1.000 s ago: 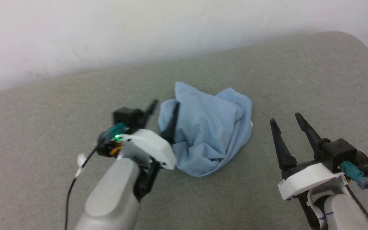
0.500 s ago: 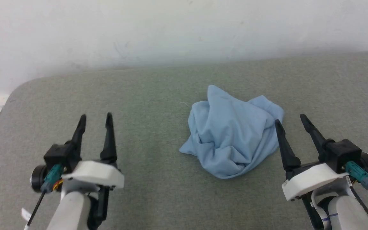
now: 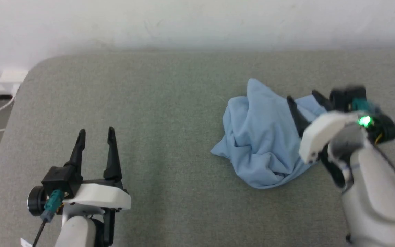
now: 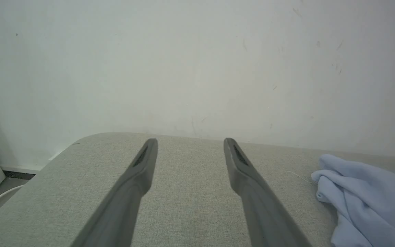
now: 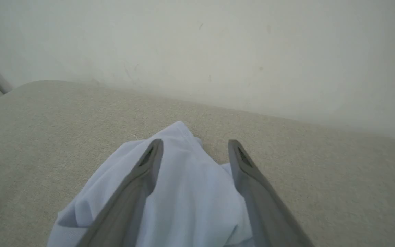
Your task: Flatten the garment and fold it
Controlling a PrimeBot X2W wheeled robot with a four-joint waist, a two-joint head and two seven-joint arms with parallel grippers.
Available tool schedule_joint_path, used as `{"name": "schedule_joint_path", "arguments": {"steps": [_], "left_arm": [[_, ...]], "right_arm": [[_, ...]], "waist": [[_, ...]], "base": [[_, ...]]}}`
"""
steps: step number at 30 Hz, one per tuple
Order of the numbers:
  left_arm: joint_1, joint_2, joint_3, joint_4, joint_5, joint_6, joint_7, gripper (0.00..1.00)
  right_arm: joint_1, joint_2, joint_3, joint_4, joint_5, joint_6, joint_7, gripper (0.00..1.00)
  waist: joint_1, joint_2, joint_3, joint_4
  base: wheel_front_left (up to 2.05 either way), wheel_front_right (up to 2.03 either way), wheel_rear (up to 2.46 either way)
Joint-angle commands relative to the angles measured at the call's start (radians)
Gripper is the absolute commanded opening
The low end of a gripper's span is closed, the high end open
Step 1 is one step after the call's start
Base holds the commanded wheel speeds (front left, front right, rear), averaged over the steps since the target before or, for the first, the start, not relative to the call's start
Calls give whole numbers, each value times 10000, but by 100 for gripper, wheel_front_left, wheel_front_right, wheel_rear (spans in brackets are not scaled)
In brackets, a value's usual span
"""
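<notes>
My right gripper (image 3: 301, 96) has left its resting place at the lower right and swung forward onto the right flank of the garment (image 3: 259, 137). It is blurred in the head view, so I judge it to be in motion. The head camera has also turned, which is why the heap sits further right in the picture; I do not read that as the cloth sliding.

My right fingers are spread wide with nothing between them. In the right wrist view they straddle the top of the blue mound, but I cannot tell whether the tips press the cloth. My left gripper (image 3: 96, 130) is just as wide and empty, hanging near me, well apart from the shirt.

The garment lies bunched on the grey padded table (image 3: 149, 103), to the right of centre. It shows no clear long axis, only a raised peak on its far side and loose folds spilling toward me. My right arm is much the nearer.

Bare table lies open to the shirt's left for spreading. The wall (image 3: 183, 20) borders the far edge, and the table's rounded corner is at far left.
</notes>
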Motion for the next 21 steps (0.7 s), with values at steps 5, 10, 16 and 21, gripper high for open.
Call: {"name": "schedule_joint_path", "arguments": {"steps": [5, 10, 16, 21], "left_arm": [[-462, -437, -100, -205, 411, -223, -46, 100], [-767, -642, -97, -154, 479, -423, -47, 100], [-970, -830, -12, 55, 549, -667, -47, 100], [-898, -904, 85, 209, 641, -754, -47, 100]], "right_arm": [[-2249, -296, -349, 2154, 44, -11, 2122, 100], [-3353, -469, -400, 3343, -7, -11, 3324, 100], [-4106, -714, 300, 4498, 191, -11, 5067, 100], [-4013, -859, 955, 4539, 1065, -11, 5724, 0]], "waist": [[-1, -1, 1231, 831], [-1, -1, 1678, 1181], [-1, -1, 1962, 1452], [-1, -1, 1771, 1476]], "base": [[0, 0, 0], [0, 0, 0], [0, 0, 0], [0, 0, 0]]}}
